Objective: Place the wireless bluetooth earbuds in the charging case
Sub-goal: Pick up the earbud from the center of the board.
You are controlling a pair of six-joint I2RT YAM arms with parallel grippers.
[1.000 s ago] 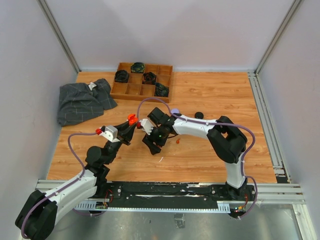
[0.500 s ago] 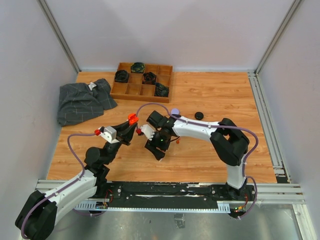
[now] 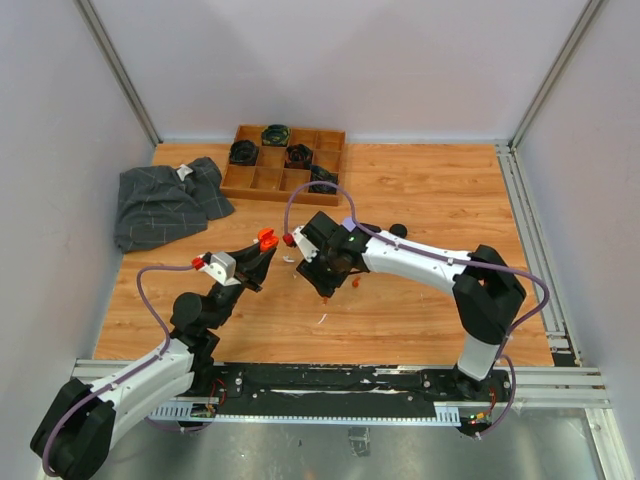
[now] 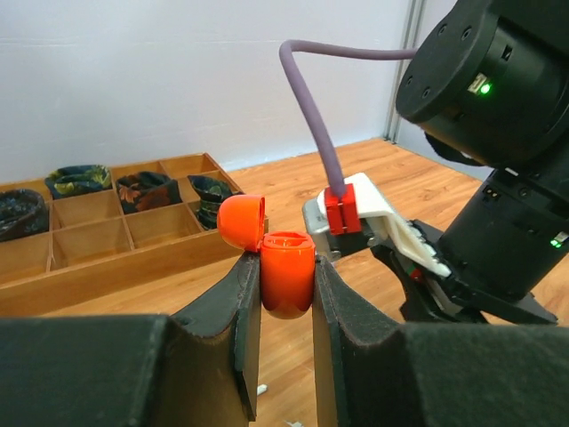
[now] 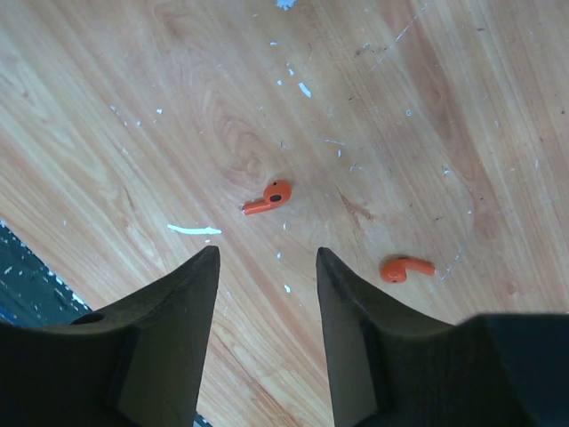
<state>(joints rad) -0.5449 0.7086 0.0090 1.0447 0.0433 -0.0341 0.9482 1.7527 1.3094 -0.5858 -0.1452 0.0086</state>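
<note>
– Light wood table [image 3: 450, 200] and pale grey walls are seen. How far along is the task judged to be?
– Barely begun. Nothing is seen seated in the orange charging case [image 4: 287, 289], though its inside is hidden from view.
– Where is the case held?
– It is pinched upright between the fingers of the left end effector [image 4: 285, 267] and held up off the table, with its lid [image 4: 242, 221] hinged open to one side.
– And the earbuds?
– Both are left on the table beneath the right end effector [image 5: 265, 258], whose fingers are spread with nothing between them. One orange earbud [image 5: 268, 197] is found just ahead of the gap. A second earbud [image 5: 407, 268] is found beside one finger, apart from the first.
– What is left to be done?
– Each earbud must be picked up and seated in the case.
– Are other containers seen?
– A wooden tray [image 4: 133, 265] is seen well beyond the left end effector. Dark rolled bundles [image 4: 78, 181] are held in a few of its compartments, and a grey cloth [image 3: 165, 205] is laid beside it.
</note>
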